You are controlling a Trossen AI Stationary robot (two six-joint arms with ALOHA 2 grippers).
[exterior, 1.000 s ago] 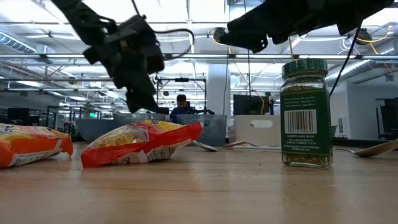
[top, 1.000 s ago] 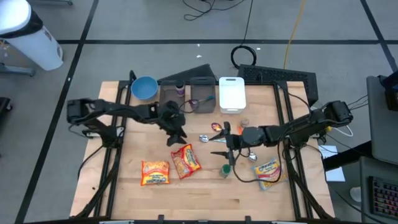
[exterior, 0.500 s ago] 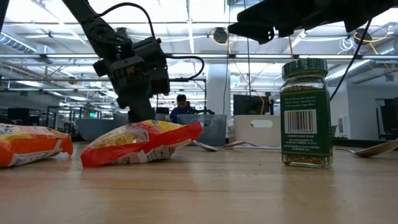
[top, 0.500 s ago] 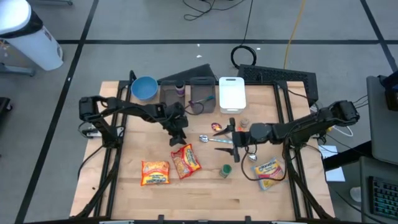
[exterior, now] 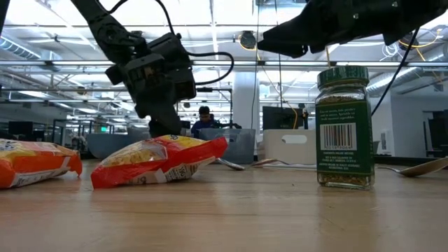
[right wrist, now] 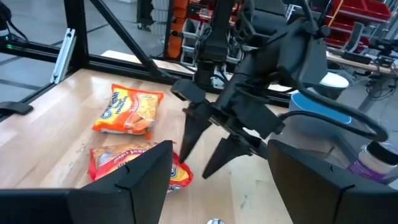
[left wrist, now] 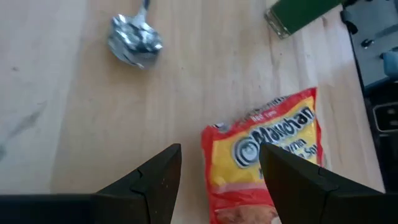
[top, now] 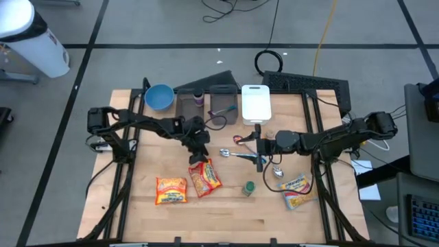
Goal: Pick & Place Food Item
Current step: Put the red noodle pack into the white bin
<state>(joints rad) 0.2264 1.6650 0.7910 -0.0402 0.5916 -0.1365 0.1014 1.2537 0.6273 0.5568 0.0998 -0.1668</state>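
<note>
hovering left hand (top: 197, 158), fingers wide apart, just above noodle packet (top: 205, 177); right hand (top: 258, 147) open near spoon (top: 232, 153) on desk (top: 226, 213).

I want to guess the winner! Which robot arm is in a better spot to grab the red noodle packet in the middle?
Probably the left. Its open hand hangs right over the noodle packet. The right hand, also open, is off near the spoons.
</note>
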